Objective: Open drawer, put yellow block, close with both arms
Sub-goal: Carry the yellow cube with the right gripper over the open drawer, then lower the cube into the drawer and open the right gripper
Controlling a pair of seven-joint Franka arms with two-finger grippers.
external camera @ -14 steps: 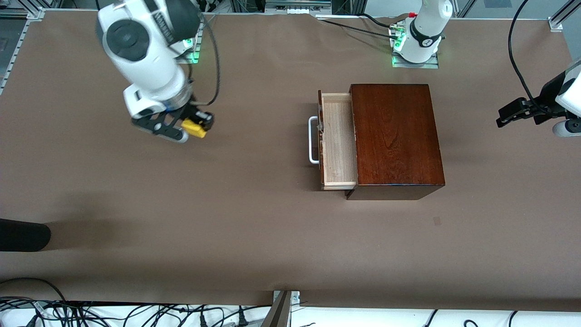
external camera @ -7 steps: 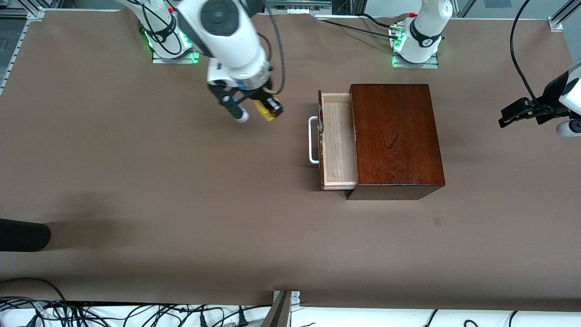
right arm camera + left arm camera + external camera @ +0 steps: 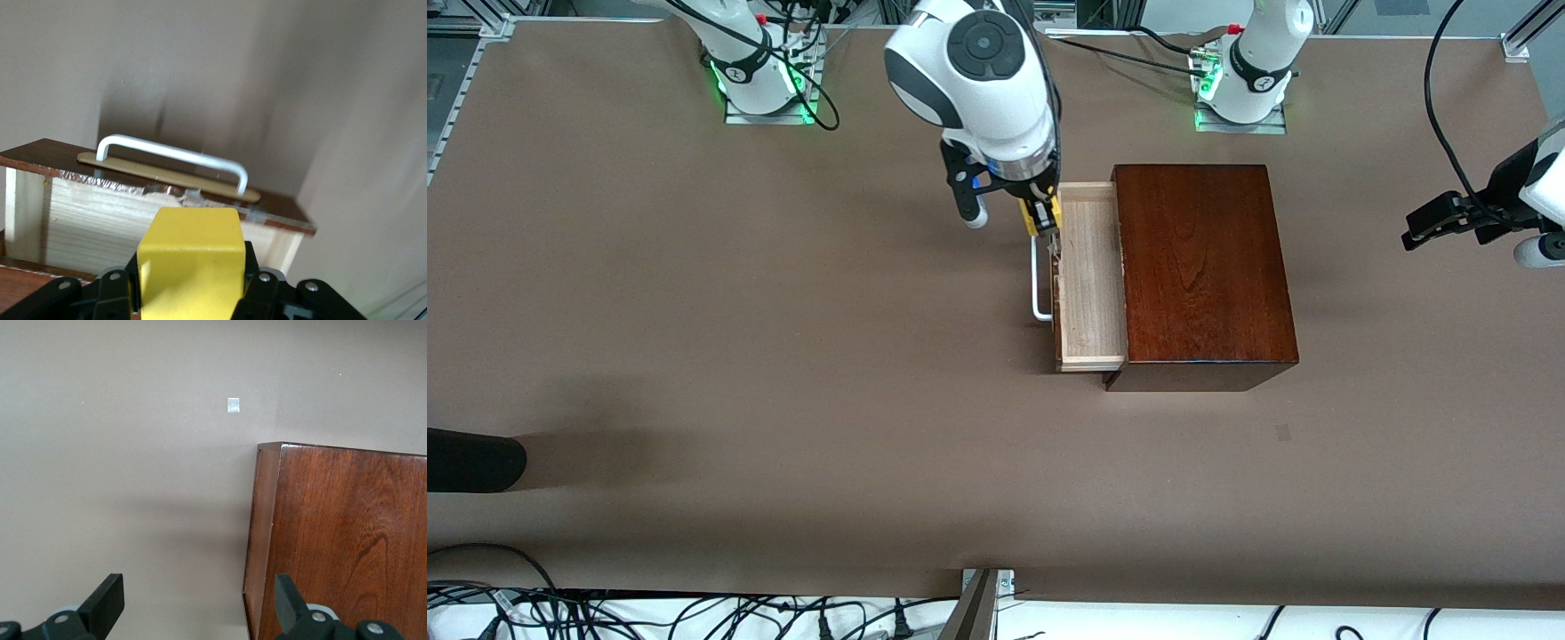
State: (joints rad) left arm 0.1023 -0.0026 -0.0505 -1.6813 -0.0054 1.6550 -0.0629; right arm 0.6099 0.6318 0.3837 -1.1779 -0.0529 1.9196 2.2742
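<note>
The dark reddish-brown wooden box [image 3: 1200, 267] stands mid-table with its drawer [image 3: 1089, 280] pulled out toward the right arm's end, showing a pale wood inside and a white bar handle [image 3: 1039, 276]. My right gripper [image 3: 1040, 212] is shut on the yellow block [image 3: 1046, 217] and hangs over the drawer's front edge, above the handle's end nearest the robots' bases. In the right wrist view the yellow block [image 3: 190, 263] sits between the black fingers, with the handle [image 3: 173, 160] beneath. My left gripper [image 3: 1432, 224] waits open over the table past the box; the box corner [image 3: 333, 540] lies under it.
A small pale mark [image 3: 1282, 433] lies on the brown table nearer the front camera than the box. A black object [image 3: 471, 460] pokes in at the right arm's end. Cables [image 3: 694, 613] and a metal bracket [image 3: 983, 604] line the near edge.
The right arm has carried the yellow block from the right arm's end of the table across to the open drawer's front edge. The left arm has hardly moved.
</note>
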